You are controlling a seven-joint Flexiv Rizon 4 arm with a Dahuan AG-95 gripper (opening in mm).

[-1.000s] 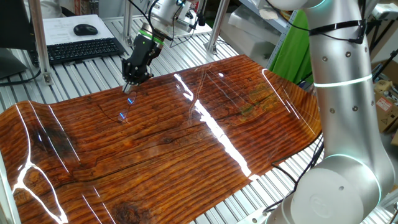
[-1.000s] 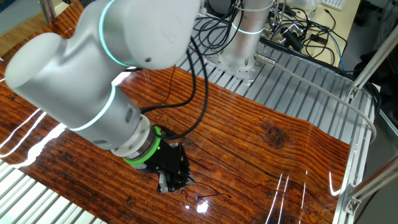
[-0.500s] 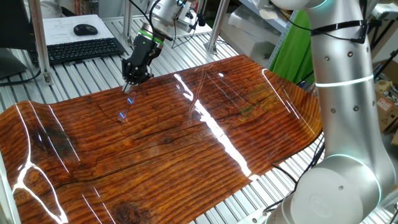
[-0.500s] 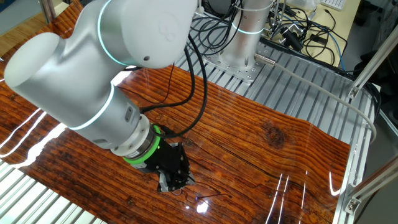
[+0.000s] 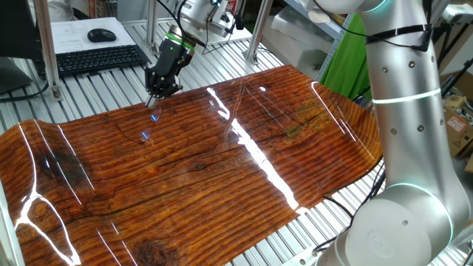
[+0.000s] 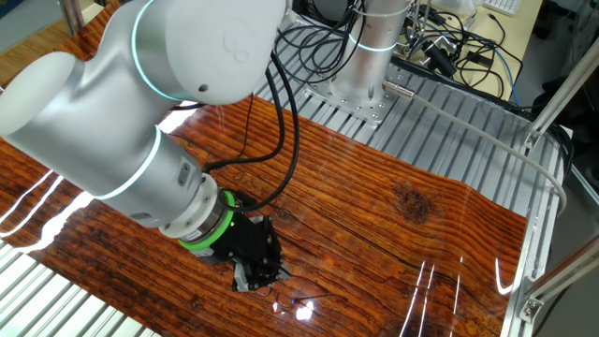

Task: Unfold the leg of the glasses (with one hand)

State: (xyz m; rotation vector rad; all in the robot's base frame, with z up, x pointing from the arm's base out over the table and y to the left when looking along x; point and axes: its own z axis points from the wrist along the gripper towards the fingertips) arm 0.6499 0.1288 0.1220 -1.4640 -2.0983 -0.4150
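Note:
The glasses (image 5: 151, 125) hang from my gripper above the wood-grain mat near its far left edge and show only as small bluish glints. In the other fixed view they are a thin wire outline with a bright glint (image 6: 298, 305) near the mat's front edge. The leg (image 6: 316, 295) is a hair-fine line running right from the frame. My black gripper (image 5: 154, 101) points down just above and beside the glasses, and its tips (image 6: 255, 280) sit at the edge of the frame. The fingers look pressed together. They pinch the glasses.
The wood-grain mat (image 5: 222, 177) covers a slatted metal table. A keyboard (image 5: 96, 58) and mouse (image 5: 101, 35) lie behind the mat. A second arm's base (image 6: 360, 65) with cables stands at the far side. My own arm (image 6: 122, 122) overhangs the mat's left part.
My gripper and arm have shifted only very slightly. The glasses have barely moved.

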